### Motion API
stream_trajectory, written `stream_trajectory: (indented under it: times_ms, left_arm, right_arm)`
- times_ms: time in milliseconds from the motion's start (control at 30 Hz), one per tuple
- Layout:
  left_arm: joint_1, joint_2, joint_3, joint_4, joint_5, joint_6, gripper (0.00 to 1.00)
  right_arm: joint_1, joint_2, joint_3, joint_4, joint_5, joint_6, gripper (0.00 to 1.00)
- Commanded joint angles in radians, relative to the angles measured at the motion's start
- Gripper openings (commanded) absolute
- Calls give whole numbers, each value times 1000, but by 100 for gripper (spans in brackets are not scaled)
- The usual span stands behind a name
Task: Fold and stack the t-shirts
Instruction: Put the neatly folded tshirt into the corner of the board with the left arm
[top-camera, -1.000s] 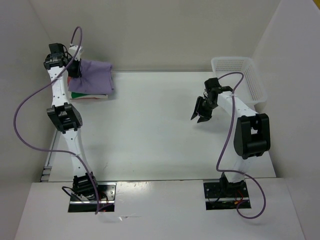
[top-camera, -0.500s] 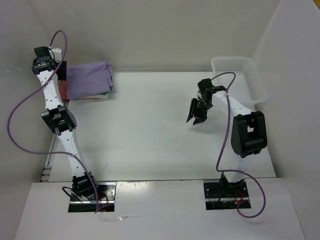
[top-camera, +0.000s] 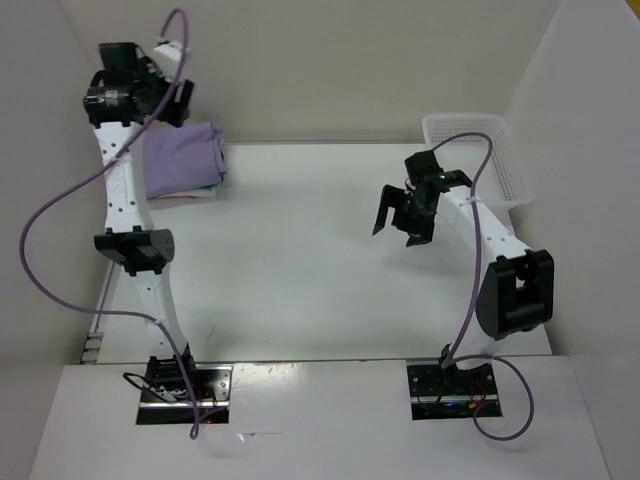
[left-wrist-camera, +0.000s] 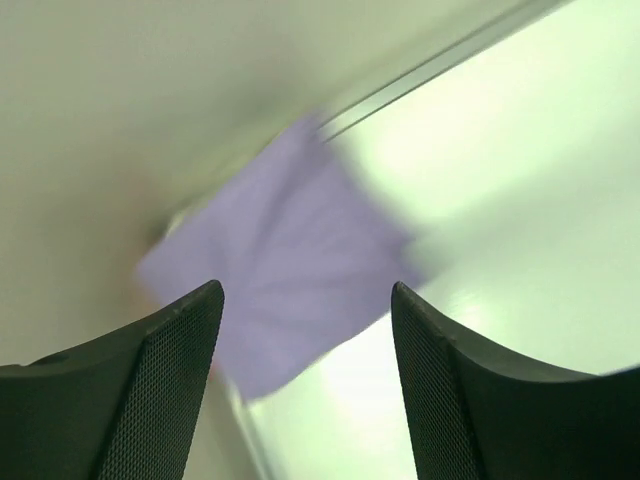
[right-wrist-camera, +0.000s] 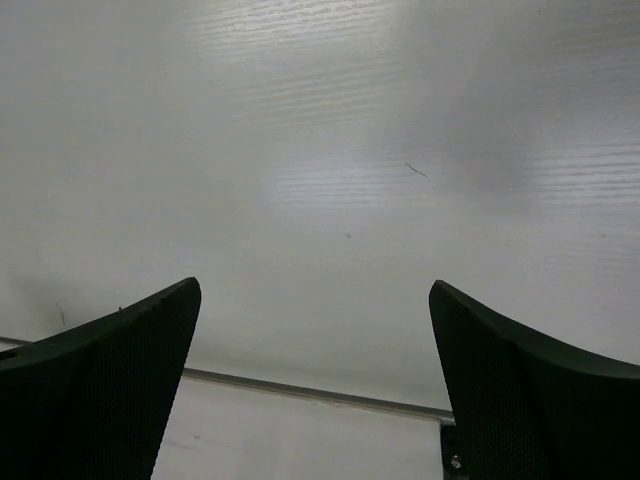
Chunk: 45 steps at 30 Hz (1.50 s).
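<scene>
Lavender shirt (top-camera: 185, 160) lies folded in the table's (top-camera: 300, 270) far-left corner.

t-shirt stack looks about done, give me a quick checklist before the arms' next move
1. Left fingers open, holding nothing: ok.
2. Right fingers open, empty, above the bare table: ok.
3. Lavender shirt lies folded on top of the stack: ok.
4. All four shirts in the stack: cannot tell, only slivers of colour show beneath.
5. No shirt lying loose on the table: ok.
</scene>
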Motion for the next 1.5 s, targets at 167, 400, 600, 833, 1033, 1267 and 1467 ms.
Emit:
stream_trajectory:
  times_ms: [167, 400, 600, 833, 1033, 1267, 1467]
  left_arm:
    - [-414, -150, -186, -186, 297, 130, 85]
    - [-837, -540, -923, 282, 160, 115, 100]
    - [-995, -660, -1398, 436, 62, 79, 100]
    - [-1112, -747, -1727, 459, 51, 178, 100]
    - [-1112, -747, -1747, 423, 85, 198, 100]
    - [-1112, -747, -1747, 414, 85, 198, 100]
    - [-1112, -756, -1756, 414, 94, 207, 100]
  right_arm:
    - [9, -274, -86, -59, 87, -1, 100]
    - [9, -471, -127, -90, 125, 26, 100]
    - [9, -575, -161, -157, 191, 59, 100]
    - [0, -773, -288, -92, 62, 161, 100]
    - [0, -890, -360, -62, -1, 209, 100]
    - [0, -922, -380, -62, -42, 218, 100]
    - [0, -931, -399, -28, -59, 207, 100]
